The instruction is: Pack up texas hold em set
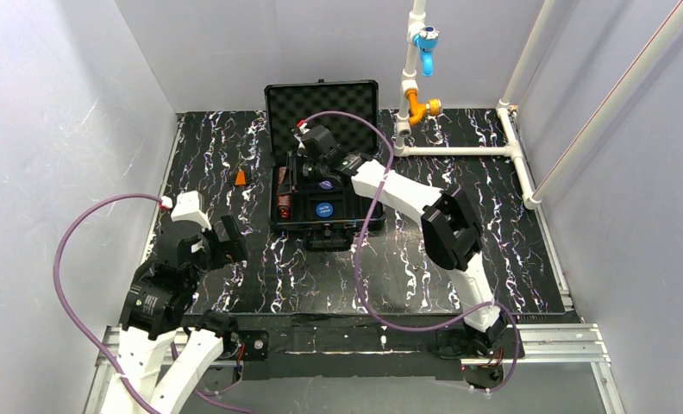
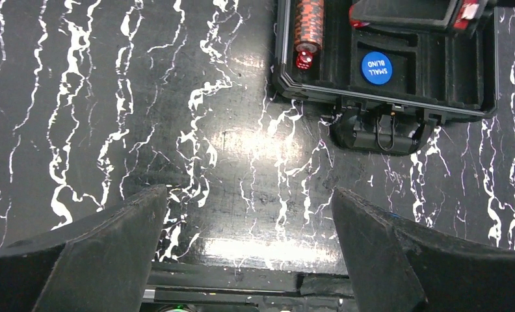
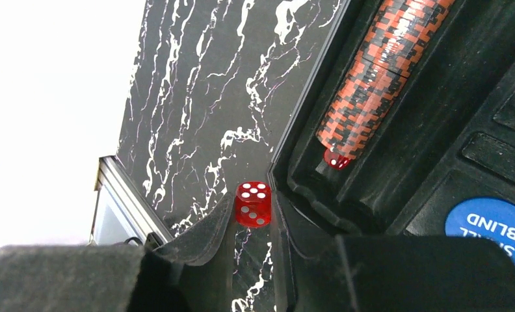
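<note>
1. Red and see-through, a die [image 3: 253, 203] sits pinched between the padded fingers [image 3: 199, 239] of the right hand [image 3: 252, 216]. The hand is drawn narrow around it, and the five-pip face is turned toward the wrist camera.
2. Just right of that hand's fingertips runs the rim of the black briefcase [image 3: 305, 123]. Whether the held die hangs over the tray [image 3: 430, 110] or just outside the rim cannot be told.
3. Ahead and to the right of the right hand, a copper-brown chip stack [image 3: 378, 84] lies on its side in a slot of the tray. A second die [image 3: 336, 159] touches its near end.
4. Further right of the same hand, in the next compartment, a blue disc [image 3: 495, 224] printed SMALL BLIND lies flat.
5. Beyond the right hand the foam-lined lid [image 1: 321, 102] stands open.
6. The left hand [image 2: 248, 195] hangs over the black, white-veined worktop [image 2: 112, 97] with its fingers spread wide, holding nothing. The briefcase's front edge and carry handle [image 2: 378, 133] lie ahead and to its right, well apart from it.
7. A small orange cone [image 1: 241, 178] stands on the worktop ahead of the left hand, near the briefcase's left wall.
</note>
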Robot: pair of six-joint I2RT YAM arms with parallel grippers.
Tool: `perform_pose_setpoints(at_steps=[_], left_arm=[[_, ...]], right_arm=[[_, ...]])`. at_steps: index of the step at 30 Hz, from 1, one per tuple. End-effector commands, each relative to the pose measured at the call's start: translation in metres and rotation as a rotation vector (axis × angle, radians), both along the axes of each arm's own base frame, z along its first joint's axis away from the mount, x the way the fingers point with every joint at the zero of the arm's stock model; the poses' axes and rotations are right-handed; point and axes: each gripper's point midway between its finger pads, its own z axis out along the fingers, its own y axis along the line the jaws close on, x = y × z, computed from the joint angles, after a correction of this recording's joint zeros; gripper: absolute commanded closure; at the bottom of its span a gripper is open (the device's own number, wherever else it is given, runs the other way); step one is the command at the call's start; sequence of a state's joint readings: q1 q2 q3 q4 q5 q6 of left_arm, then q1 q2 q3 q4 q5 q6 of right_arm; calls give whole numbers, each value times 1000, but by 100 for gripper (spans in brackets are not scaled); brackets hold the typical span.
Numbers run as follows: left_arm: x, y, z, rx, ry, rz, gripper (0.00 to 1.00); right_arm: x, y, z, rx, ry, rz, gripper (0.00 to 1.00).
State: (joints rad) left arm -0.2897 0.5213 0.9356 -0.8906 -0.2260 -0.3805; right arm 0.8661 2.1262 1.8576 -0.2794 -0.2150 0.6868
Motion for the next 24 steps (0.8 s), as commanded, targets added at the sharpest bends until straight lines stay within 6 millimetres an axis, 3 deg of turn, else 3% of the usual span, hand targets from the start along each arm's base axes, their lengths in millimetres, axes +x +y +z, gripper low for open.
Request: perform_pose_setpoints(at_steps=[1, 10, 24], left_arm=[[-8, 20, 5, 30, -36, 92, 2], [-17, 35, 12, 39, -84, 170, 2], [-17, 34, 11, 32, -82, 170, 2]], right_arm=[[6, 19, 16, 78, 12, 13, 99], [6, 25, -21, 53, 89, -5, 99], [-7, 21, -62, -10, 154, -7, 99]])
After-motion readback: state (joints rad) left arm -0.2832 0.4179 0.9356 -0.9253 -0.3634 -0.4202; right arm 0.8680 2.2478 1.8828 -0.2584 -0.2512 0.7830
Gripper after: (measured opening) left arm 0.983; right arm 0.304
